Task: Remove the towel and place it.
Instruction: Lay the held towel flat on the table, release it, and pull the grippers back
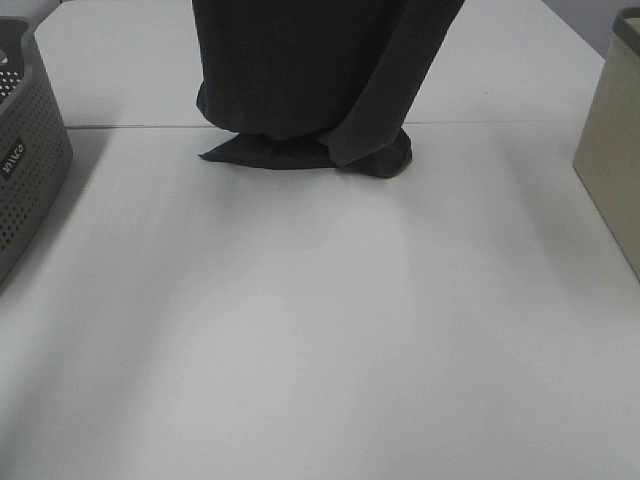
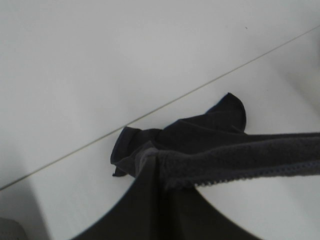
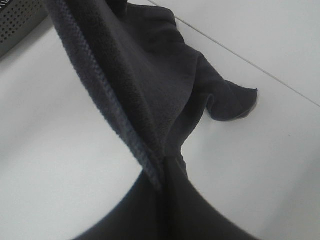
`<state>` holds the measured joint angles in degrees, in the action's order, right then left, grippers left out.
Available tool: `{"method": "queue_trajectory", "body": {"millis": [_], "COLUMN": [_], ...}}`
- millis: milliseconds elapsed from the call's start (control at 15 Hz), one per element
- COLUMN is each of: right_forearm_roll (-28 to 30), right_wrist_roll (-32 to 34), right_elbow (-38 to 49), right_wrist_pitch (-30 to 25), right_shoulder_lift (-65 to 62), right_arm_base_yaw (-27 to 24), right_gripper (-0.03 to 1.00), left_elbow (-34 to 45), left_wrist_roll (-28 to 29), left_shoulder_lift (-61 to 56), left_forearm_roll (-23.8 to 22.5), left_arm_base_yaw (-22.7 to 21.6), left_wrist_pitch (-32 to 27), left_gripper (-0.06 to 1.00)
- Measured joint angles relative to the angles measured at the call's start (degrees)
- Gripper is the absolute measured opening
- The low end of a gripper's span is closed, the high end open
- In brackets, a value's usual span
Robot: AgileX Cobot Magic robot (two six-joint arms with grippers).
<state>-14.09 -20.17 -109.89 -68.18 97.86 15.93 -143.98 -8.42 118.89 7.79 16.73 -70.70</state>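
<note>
Holds towel (image 1: 300, 70) hanging straight down beneath both hands, long axis upright, bottom end crumpled on table (image 1: 300, 330) at far middle. Pinches top hem in left hand (image 2: 160, 205) and in right hand (image 3: 162, 210), each pressed together on cloth, neither nearer. Probably calls for lowering to lay flat.

one towel (image 1: 300, 70), one basket (image 1: 30, 170), one bin (image 1: 612, 150)

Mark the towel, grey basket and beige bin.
towel (image 1: 300, 70), exterior high view, hanging front panel
grey basket (image 1: 42, 150), exterior high view, perforated side wall
beige bin (image 1: 612, 165), exterior high view, side wall
</note>
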Motion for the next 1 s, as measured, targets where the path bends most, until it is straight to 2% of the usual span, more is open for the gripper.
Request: {"method": "queue_trajectory", "body": {"millis": [400, 667, 1000], "right_forearm_roll": [-2.1, -6.6, -8.9], "right_wrist_roll": [6.6, 8.6, 10.8], "right_elbow": [0.7, 13.2, 25.2], "right_wrist_pitch": [-0.2, -0.4, -0.5], "right_shoulder_lift": [-6.8, -16.4, -24.8], "right_arm_base_yaw": [0.3, 0.7, 0.9], "right_gripper": [0.01, 0.01, 0.01], "left_elbow": [25.5, 46.1, 61.4], "left_wrist_roll": [1.6, 2.9, 1.2], "left_shoulder_lift": [-19.9, -32.8, -42.3], "left_forearm_roll": [2.2, 4.7, 6.2], "left_arm_base_yaw": [0.4, 0.8, 1.0], "left_wrist_pitch": [0.5, 1.7, 3.3], "left_gripper": [0.0, 0.0, 0.0]}}
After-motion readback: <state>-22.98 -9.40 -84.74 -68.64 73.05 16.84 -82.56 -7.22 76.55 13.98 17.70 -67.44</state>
